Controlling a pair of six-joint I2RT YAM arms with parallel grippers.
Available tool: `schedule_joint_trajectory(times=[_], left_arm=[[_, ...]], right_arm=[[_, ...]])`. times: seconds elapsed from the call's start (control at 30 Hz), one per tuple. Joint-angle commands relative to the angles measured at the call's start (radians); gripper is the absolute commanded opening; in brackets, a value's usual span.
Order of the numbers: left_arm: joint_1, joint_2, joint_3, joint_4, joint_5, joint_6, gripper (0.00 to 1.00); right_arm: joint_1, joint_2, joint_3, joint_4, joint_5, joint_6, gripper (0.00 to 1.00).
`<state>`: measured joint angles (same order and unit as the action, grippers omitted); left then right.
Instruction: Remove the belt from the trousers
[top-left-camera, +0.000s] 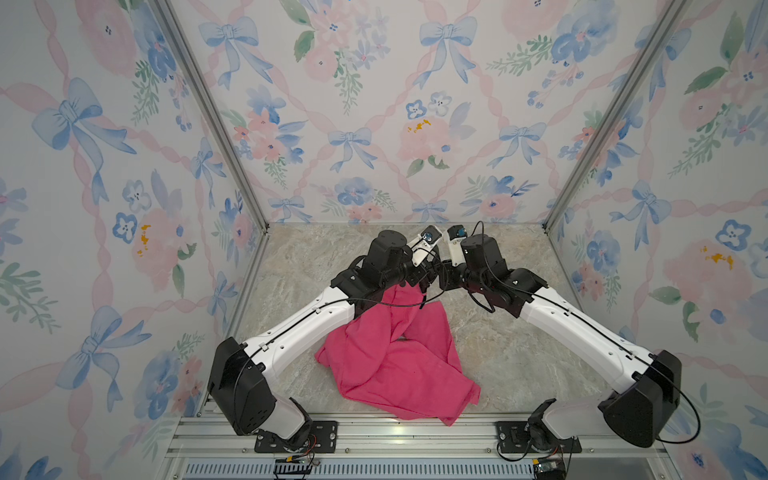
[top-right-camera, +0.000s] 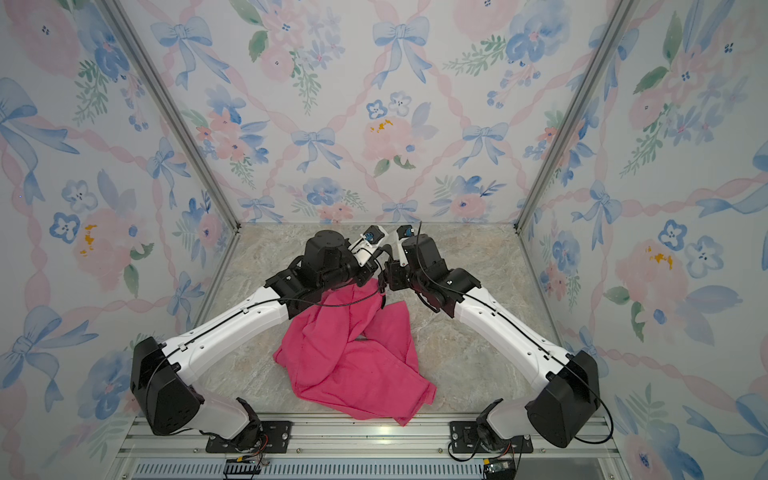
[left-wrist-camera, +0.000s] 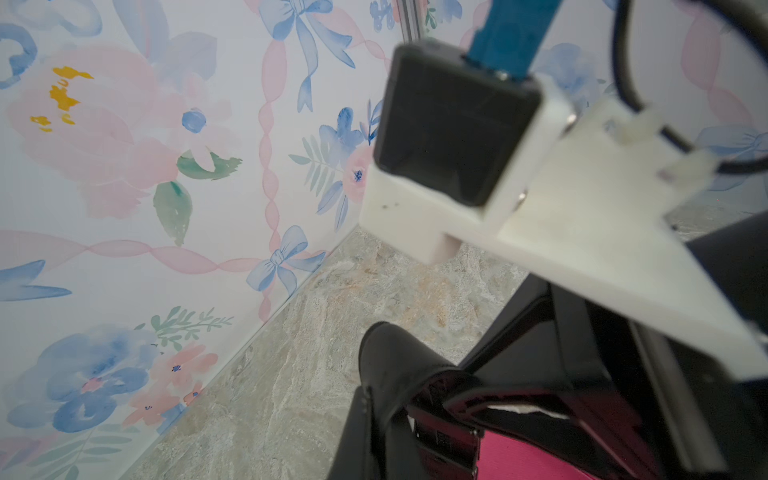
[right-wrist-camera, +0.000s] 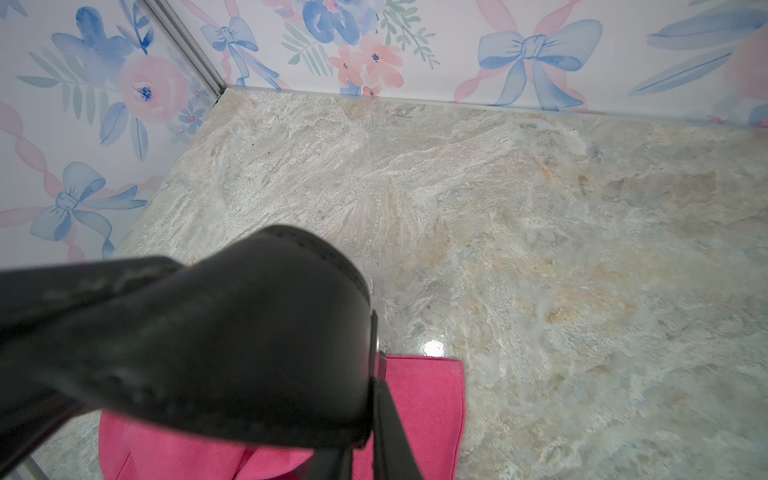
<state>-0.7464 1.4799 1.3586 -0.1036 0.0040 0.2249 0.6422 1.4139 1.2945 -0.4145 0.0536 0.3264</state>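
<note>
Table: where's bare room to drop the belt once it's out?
Bare table between the trousers and the right arm; also the strip along the back wall. Crowded where the left arm meets the right over the trousers' raised end.

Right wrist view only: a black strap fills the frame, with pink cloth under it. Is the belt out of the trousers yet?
Observer: Doesn't look like it. In the left wrist view the belt curls up right at the trousers waistband, where the pale inner label shows.
Operator: Are the trousers flat on the table?
Observer: No. In both top views one end is lifted to where the left gripper and right gripper meet. The rest lies crumpled on the table.
Operator: Where does the crumpled part end?
Observer: At the rail by the arm bases; one corner lies on it.
</note>
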Motion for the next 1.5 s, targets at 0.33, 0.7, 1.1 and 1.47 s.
schedule_joint_trajectory(times=[0.33,0.7,1.1,1.47], left_arm=[[0.000,-0.037,0.228,0.233,0.286,-0.193,0.00],[0.018,-0.090,0.208,0.346,0.381,-0.301,0.00],[0.062,-0.106,0.173,0.398,0.391,-0.380,0.00],[0.158,-0.119,0.103,0.478,0.434,-0.549,0.00]], right_arm=[[-0.030,0.073,-0.106,-0.017,-0.030,0.023,0.17],[-0.065,0.082,-0.177,0.032,-0.062,0.036,0.00],[-0.075,0.071,-0.208,0.047,-0.058,0.032,0.11],[-0.088,0.059,-0.242,0.073,-0.060,0.024,0.10]])
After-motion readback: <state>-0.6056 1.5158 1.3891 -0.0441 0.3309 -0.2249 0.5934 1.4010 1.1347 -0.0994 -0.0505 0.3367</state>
